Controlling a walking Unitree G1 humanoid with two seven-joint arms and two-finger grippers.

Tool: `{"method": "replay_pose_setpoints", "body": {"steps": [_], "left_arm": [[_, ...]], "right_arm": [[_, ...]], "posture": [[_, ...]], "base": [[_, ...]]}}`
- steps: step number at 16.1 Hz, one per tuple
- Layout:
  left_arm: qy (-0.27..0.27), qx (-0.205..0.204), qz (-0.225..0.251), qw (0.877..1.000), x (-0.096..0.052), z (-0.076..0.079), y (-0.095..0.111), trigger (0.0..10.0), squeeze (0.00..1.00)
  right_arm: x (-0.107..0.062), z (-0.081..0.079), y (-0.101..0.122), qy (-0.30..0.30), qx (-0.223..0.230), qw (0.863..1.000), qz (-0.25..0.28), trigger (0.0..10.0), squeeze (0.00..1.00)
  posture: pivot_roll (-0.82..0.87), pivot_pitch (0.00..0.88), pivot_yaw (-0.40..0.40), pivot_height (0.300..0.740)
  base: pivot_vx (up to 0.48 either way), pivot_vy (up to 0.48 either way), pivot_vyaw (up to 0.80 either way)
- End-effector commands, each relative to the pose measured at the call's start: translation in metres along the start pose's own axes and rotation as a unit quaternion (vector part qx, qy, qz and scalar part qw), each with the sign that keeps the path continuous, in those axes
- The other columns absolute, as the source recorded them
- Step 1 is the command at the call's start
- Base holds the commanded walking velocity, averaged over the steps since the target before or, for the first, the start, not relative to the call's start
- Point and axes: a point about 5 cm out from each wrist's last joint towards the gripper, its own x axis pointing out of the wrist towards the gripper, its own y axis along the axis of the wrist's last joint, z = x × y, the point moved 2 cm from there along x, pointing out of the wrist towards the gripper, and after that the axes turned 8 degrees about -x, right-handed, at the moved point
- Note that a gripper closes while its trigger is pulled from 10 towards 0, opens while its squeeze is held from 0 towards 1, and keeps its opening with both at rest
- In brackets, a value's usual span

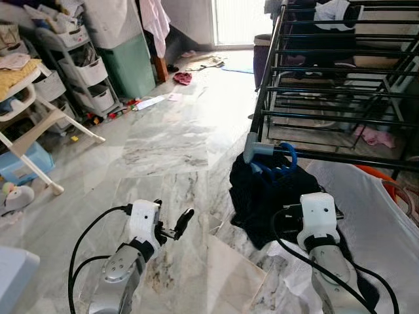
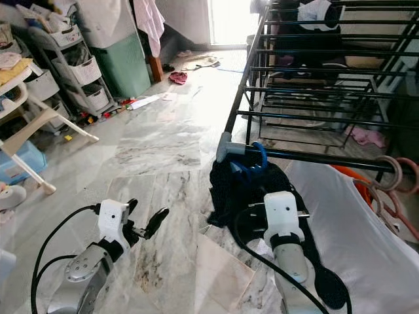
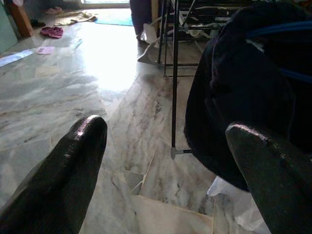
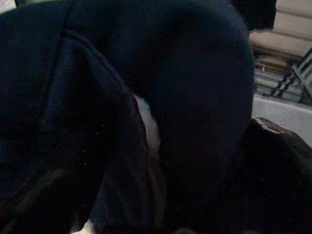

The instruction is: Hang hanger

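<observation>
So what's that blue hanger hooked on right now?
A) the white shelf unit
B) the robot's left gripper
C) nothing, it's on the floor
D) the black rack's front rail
D: the blue hanger loops over the front rail of the black rack, with a dark garment hanging below it.

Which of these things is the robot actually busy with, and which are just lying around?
In the job: blue hanger, dark garment, drying rack, right gripper.
Lying about: drawer cart, white chair, pink cloth, left gripper, idle.
</observation>
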Motion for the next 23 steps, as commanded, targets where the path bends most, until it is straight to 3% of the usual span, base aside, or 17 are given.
{"method": "replay_pose_setpoints", "body": {"steps": [1, 6, 10, 17, 22, 23], "left_arm": [[0.004, 0.01, -0.006, 1.0, -0.001, -0.006, -0.001, 10.0, 0.0], [0.009, 0.013, -0.008, 1.0, -0.001, -0.009, -0.004, 10.0, 0.0], [0.013, 0.012, -0.007, 1.0, 0.0, -0.011, -0.007, 10.0, 0.0], [0.009, 0.015, -0.008, 1.0, 0.001, -0.013, -0.009, 10.0, 0.0], [0.004, 0.017, -0.007, 1.0, 0.001, -0.012, -0.008, 10.0, 0.0], [0.003, 0.017, -0.007, 1.0, 0.002, -0.012, -0.008, 10.0, 0.0]], "right_arm": [[0.001, -0.003, -0.006, 0.007, 0.013, 1.0, -0.023, 10.0, 1.0], [0.009, 0.0, -0.01, 0.001, 0.018, 0.999, -0.041, 10.0, 1.0], [0.002, 0.0, -0.001, -0.002, -0.056, 0.998, 0.014, 10.0, 1.0], [-0.015, -0.006, 0.017, 0.011, -0.099, 0.99, 0.104, 10.0, 1.0], [-0.018, -0.004, 0.032, 0.001, -0.181, 0.968, 0.171, 10.0, 1.0], [-0.018, -0.006, 0.028, 0.007, -0.168, 0.973, 0.16, 10.0, 1.0]], "posture": [[-0.21, 0.0, 0.139, 0.74], [-0.2, 0.0, 0.135, 0.74], [-0.2, 0.0, 0.134, 0.74], [-0.21, 0.0, 0.146, 0.74], [-0.22, 0.0, 0.155, 0.74], [-0.22, 0.0, 0.155, 0.74]], "base": [[0.0, 0.0, 0.0], [0.0, 0.0, 0.0], [0.0, 0.0, 0.0], [0.0, 0.0, 0.0], [0.0, 0.0, 0.0], [0.0, 0.0, 0.0]]}}
